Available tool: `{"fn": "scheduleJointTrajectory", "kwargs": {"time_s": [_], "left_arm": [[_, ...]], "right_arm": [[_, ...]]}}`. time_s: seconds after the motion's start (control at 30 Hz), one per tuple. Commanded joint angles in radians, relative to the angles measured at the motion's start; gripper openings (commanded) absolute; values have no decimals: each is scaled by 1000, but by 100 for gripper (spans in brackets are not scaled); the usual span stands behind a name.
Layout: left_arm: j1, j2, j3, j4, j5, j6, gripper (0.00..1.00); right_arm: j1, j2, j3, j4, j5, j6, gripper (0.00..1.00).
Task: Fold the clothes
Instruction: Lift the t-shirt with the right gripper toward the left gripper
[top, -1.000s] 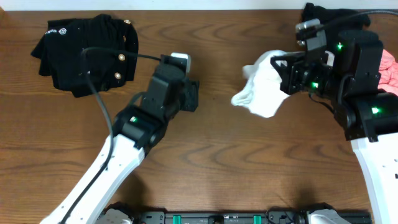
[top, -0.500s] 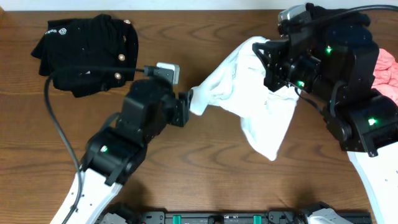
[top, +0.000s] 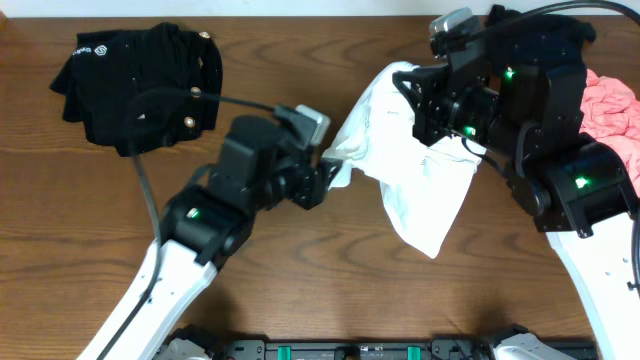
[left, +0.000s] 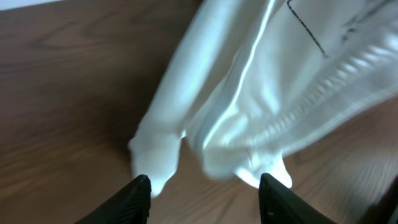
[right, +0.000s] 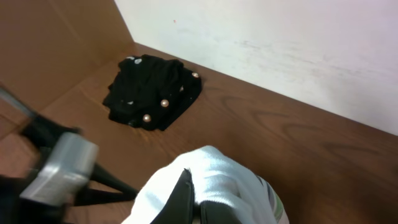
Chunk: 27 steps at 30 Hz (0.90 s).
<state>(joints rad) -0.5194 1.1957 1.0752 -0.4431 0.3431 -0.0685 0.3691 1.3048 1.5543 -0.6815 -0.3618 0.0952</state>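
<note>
Now the right fingers pinch the white T-shirt aloft while the spread left fingers flank its dangling corner, which could slip out before they clamp.

The overhead view looks straight down on the whole surface; the left wrist view sits very close to the white T-shirt; the right wrist view looks across at the far black clothes; all share the T-shirt.

Overhead: even, diffuse light, with soft shadows on the counter. Left wrist view: shirt smeared, out of focus, nearly overexposed. Right wrist view: wall bright, foreground blurred.
</note>
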Motion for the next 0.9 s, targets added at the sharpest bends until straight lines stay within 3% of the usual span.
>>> {"fn": "scheduleJointTrajectory", "kwargs": {"time_s": [0.0,0.67,0.73,0.77,0.8,0.87], "left_arm": [[-14,51,9,35,65,39,56],[-14,178,9,172,65,38,55],[-14,195,9,167,64,38,24],[-14,201,9,165,64,38,13],[-14,206,9,163,64,38,6],[-14,207,9,161,64,38,6]], "right_arm": [[12,-6,27,1,-24,8,1],[12,-19,27,-18,-61,2,1],[11,-25,27,-17,-60,-8,1],[11,-28,28,-17,-55,-8,1],[11,-32,28,-17,-51,-10,1],[10,-37,29,-18,-32,-19,1]]}}
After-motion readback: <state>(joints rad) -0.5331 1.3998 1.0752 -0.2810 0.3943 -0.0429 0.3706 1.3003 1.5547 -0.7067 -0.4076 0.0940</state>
